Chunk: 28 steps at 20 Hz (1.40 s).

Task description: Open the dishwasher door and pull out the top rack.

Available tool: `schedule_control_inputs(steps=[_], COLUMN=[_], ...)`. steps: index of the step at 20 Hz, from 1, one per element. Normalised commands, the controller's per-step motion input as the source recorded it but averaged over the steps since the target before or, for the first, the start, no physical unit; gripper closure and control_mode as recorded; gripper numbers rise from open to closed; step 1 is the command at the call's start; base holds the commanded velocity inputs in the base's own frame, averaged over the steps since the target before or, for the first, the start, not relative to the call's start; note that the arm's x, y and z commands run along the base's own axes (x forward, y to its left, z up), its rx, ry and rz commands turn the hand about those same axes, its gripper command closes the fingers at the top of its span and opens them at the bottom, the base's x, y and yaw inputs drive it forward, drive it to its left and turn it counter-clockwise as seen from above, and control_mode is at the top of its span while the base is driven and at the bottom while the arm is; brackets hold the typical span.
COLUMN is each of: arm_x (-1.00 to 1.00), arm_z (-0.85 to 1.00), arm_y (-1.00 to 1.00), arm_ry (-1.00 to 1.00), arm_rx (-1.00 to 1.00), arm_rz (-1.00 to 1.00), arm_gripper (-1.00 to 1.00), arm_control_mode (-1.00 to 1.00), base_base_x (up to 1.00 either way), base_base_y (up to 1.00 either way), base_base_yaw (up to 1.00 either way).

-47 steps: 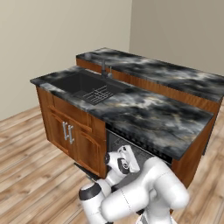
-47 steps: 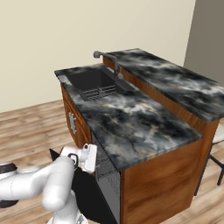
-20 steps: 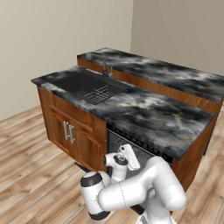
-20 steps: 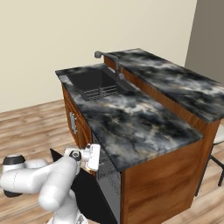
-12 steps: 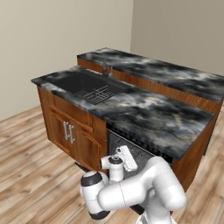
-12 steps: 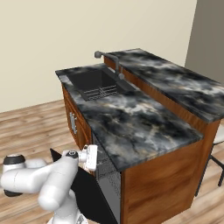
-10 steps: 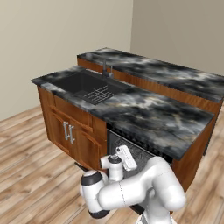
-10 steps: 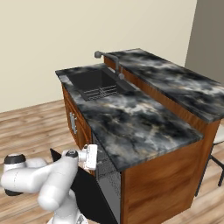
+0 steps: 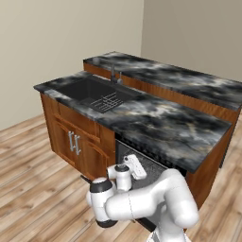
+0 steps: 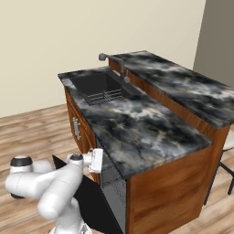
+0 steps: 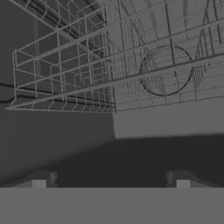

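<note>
The dishwasher door (image 10: 93,203) hangs open under the right end of the dark marbled counter (image 10: 137,125), folded down and outward so its flat black panel slopes toward the wooden floor (image 9: 33,189). In the left base view only a thin dark edge of the dishwasher door (image 9: 85,179) shows past the arm. Behind it the dishwasher opening (image 9: 151,163) shows a grey wire lattice just under the counter's front edge.

In the hand view the top rack (image 11: 131,74), a shallow basket of thin grey wire grid, spans the upper half of the frame with its front rim running across and one corner at the left. Nothing can be made out lying in the basket; a faint dark ring shows through the wires on the right. Below the rack lies a dark cavity.

The gripper (image 11: 110,181) points into the opening, below the rack's front rim; its two fingertips (image 11: 39,183) stand wide apart with only dark space between them, gripping nothing. From the right base view the gripper (image 10: 97,160) sits at the mouth of the opening, just under the counter edge.

Farther left along the counter, the black sink (image 9: 80,87) holds a small wire grid (image 9: 108,100) at its right end
</note>
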Motion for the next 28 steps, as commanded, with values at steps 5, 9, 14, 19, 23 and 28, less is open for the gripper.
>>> schedule_control_inputs(steps=[5,9,14,19,23,28], arm_x=[0.40,0.38,0.33,0.20,0.14,0.21], arm_z=[-0.54,-0.52,-0.53,-0.62,-0.70,-0.71], arm_y=[0.12,0.08,0.00,0.00,0.00,0.00], arm_ry=[0.07,0.06,0.06,0.06,0.07,0.06], arm_rx=[-0.19,-0.18,-0.15,-0.12,-0.09,-0.09], arm_rz=[-0.06,-0.06,-0.06,-0.06,-0.06,-0.05], arm_gripper=[-1.00,-1.00,-1.00,-1.00,-1.00,-1.00], arm_control_mode=[-1.00,-1.00,-1.00,-1.00,-1.00,-1.00], base_base_x=[0.00,0.00,0.00,0.00,0.00,0.00], base_base_y=[0.00,0.00,0.00,0.00,0.00,0.00], base_base_yaw=[0.00,0.00,0.00,0.00,0.00,0.00])
